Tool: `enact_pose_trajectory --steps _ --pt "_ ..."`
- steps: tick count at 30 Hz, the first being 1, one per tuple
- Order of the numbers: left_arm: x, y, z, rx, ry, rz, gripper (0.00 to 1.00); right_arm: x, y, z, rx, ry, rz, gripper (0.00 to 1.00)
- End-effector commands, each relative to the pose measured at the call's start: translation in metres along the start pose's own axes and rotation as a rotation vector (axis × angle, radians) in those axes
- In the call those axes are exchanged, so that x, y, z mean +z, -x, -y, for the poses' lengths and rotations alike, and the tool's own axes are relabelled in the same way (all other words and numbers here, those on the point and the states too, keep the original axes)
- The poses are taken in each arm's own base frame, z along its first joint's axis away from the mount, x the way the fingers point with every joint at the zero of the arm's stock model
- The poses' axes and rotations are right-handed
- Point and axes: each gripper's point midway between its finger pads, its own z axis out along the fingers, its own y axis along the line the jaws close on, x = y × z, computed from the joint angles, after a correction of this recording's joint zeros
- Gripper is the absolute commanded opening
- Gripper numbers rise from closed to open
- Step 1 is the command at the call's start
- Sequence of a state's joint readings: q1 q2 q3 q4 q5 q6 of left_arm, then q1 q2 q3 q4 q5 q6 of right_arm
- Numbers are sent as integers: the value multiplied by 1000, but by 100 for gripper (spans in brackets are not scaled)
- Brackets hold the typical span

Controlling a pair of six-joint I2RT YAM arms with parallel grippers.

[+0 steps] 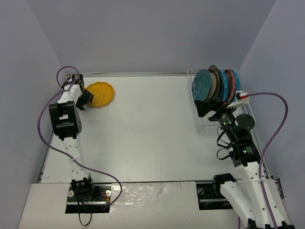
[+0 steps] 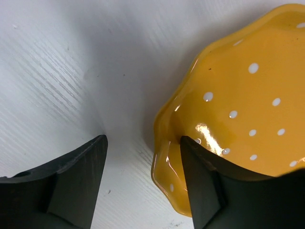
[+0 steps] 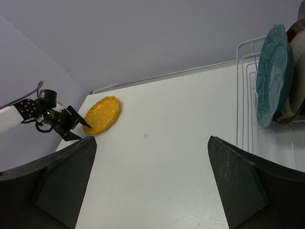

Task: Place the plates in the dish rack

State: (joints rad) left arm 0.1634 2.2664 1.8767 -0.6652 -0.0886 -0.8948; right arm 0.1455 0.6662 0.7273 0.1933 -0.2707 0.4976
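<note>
The yellow plate [image 1: 100, 93] lies flat, far left of the rack [image 3: 240, 95]; left gripper [image 2: 143, 139] straddles its rim, unclenched; right gripper [image 3: 152, 139] gapes.

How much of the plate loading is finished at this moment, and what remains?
Done: several plates stand in the dish rack. In hand: the left gripper straddles the rim of the yellow plate on the table, jaws apart, not gripping. Left: lift that plate and rack it. The right gripper is open, empty.
</note>
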Motion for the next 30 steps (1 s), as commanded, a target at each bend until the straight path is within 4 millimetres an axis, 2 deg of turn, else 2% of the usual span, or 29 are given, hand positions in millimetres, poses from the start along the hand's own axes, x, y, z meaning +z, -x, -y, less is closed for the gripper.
enact_pose_trajectory --steps 1,10,11,12,17,19,22,23,25,28,30 --pt "-8 12 -2 9 24 20 47 0 15 -10 -7 35 58 100" --pt "6 2 -1 33 27 -25 18 -4 10 -6 -12 21 51 100" --pt "8 -2 -2 38 24 -38 11 -4 10 -6 -9 22 50 100" --pt "8 -5 -2 46 14 -50 0 -4 10 -7 -5 24 48 100" --pt "-11 -17 5 76 -78 -54 0 -5 5 -13 -11 62 28 100" --pt "-19 -40 5 113 -134 -80 0 0 -2 -14 6 79 3 100" --pt "-47 -69 11 113 -240 -89 0 7 -17 -17 70 115 -10 100" --pt "-54 -80 11 109 -272 -95 0 10 -25 -18 101 129 -21 100" --pt "-76 -100 24 114 -361 -82 0 15 -50 -24 171 160 -77 100" --pt "-88 -159 13 134 -413 -165 0 20 -76 -41 186 180 -126 100" --pt "-106 -177 14 122 -483 -165 0 21 -101 -52 197 188 -175 100"
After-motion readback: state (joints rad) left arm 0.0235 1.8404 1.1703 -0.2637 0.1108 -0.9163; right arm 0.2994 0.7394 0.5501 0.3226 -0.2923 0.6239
